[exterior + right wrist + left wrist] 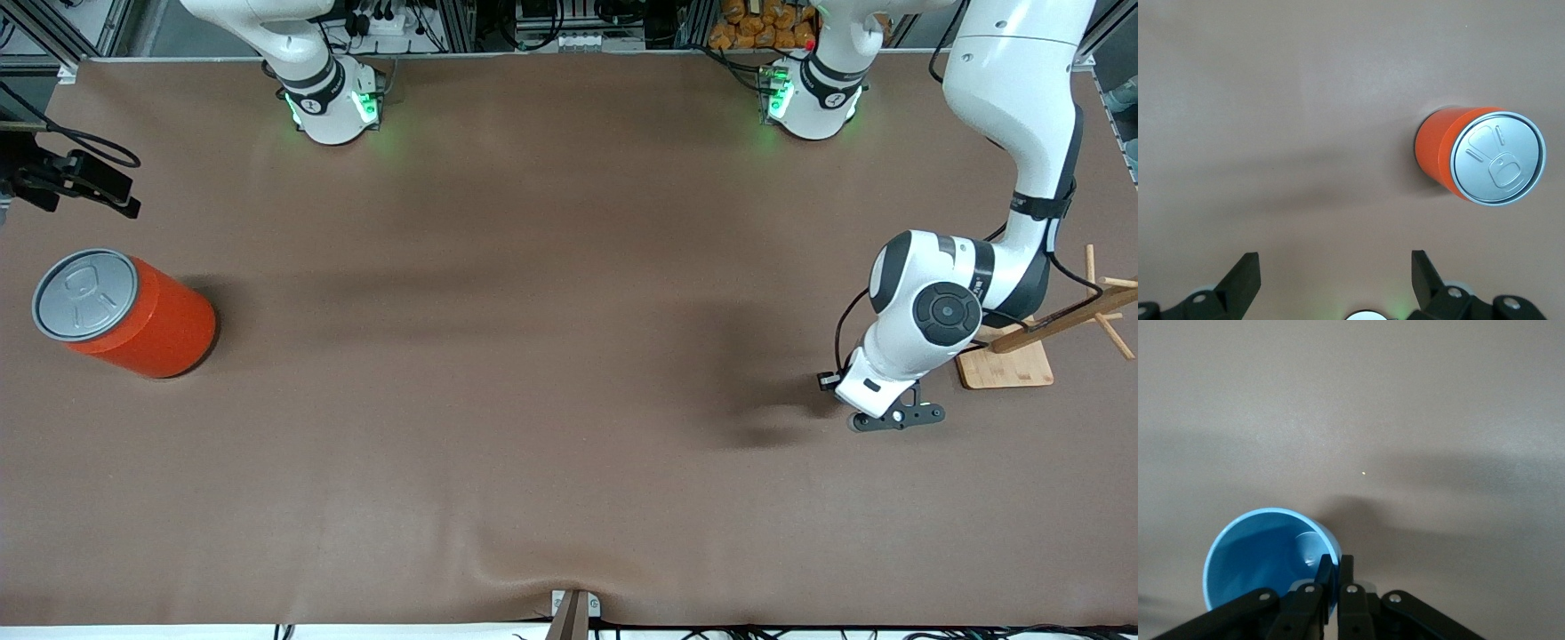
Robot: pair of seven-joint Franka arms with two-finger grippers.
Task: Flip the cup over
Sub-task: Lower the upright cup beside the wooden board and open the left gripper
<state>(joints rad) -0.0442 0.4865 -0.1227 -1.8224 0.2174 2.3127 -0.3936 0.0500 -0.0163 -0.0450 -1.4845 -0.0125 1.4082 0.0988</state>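
Note:
The light-blue cup (1265,563) shows only in the left wrist view, its darker blue inside facing the camera. My left gripper (1337,568) is shut on the cup's rim, one finger inside the wall and one outside. In the front view my left gripper (896,416) is low over the table at the left arm's end, and the arm hides the cup. I cannot tell whether the cup touches the table. My right gripper (1335,267) is open and empty, high over the table beside the orange can (1471,157).
The orange can (133,311) with a grey lid stands at the right arm's end of the table. A wooden rack (1013,356) with pegs stands beside my left arm. Brown table cloth (551,356) lies between them.

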